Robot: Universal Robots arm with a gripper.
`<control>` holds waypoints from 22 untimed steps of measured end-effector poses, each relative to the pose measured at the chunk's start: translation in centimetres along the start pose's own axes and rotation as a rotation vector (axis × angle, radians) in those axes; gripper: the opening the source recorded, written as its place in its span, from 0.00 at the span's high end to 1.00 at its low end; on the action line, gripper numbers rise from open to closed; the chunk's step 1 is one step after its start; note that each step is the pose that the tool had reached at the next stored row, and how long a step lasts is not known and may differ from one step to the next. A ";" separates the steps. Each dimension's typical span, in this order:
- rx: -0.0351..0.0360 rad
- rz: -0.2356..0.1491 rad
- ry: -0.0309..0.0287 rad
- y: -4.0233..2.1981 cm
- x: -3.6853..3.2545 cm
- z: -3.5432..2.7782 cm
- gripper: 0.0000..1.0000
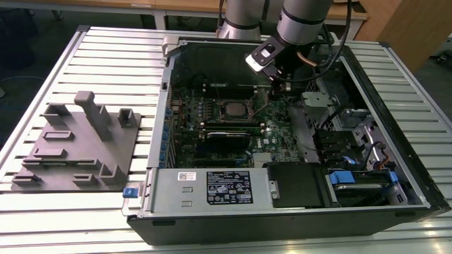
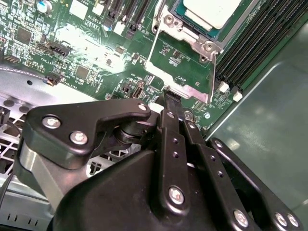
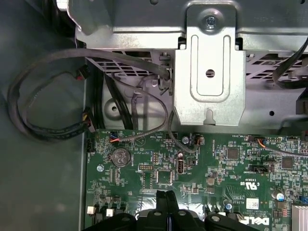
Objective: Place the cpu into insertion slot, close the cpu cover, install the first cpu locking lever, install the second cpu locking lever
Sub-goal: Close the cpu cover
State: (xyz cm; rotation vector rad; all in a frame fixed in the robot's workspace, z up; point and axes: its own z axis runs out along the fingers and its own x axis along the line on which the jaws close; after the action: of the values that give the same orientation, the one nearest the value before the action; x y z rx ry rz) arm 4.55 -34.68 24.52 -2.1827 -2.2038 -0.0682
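cpu [image 2: 211,10] is seated in the insertion slot [image 2: 188,34]. It lies flat with the pale metal top facing up and out of the case. It's square, so no real long axis; its edges run parallel to the long black memory slots [image 2: 260,36] just beside the socket. In the exterior view the cpu [image 1: 233,109] sits near the middle of the motherboard [image 1: 205,127], inside the open PC case [image 1: 282,222] lying on the slatted bench [image 1: 106,58].

cpu cover [image 2: 183,83] is not closed. The silver frame is swung off the socket and green board shows through its window. The hinge side is at the socket rim and the free edge points toward the claw.

Claw [image 2: 169,96] is narrow, fingers pressed together with no visible gap, same in the first wrist view [image 3: 166,196]. The tips are right at the cover's free edge. Can't tell if they pinch it or just touch it. In the exterior view the claw [image 1: 274,91] hangs down into the case, on the exterior view's right of the socket.

The first wrist view has a silver drive bracket [image 3: 209,72] and a loop of black cables [image 3: 43,127] past the board edge. A grey fixture plate [image 1: 71,159] sits on the bench at the exterior view's left of the case, well apart from the claw.
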 end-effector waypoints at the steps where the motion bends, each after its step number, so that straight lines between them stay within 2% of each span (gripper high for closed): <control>1: 0.0000 0.000 0.0000 -0.02 0.00 0.00 0.89; 22: 0.0054 0.000 0.0000 -0.32 -0.01 0.17 0.89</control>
State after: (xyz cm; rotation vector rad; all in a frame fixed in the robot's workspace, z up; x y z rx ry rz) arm 4.24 -34.68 24.35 -2.1804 -2.2010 -0.0622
